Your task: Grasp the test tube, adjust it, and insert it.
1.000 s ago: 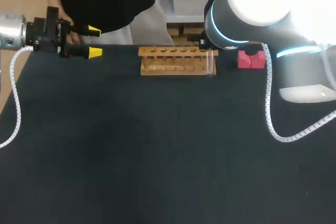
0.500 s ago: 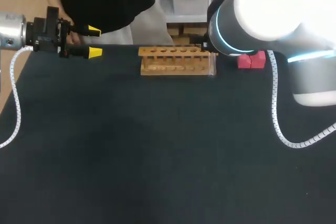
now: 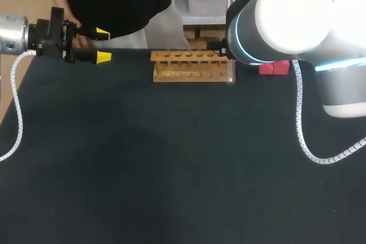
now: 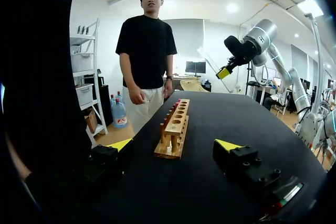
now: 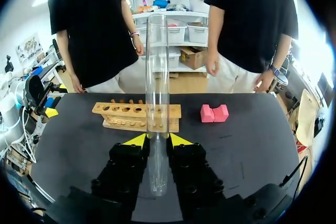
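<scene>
The grasp looks done: the right gripper is closed on the tube, its fingers pinching the glass from both sides, with the tube running across them. In the head view the right arm covers the right end of the rack. Adjusting seems to be the step in hand. The next move calls for lining the tube up over a hole, then lowering it straight. The left gripper is wide open and holds nothing, well apart from the rack

Pink notched block resting on the table; near the table's far edge, right of its middle. Table surface dark and plain.
</scene>
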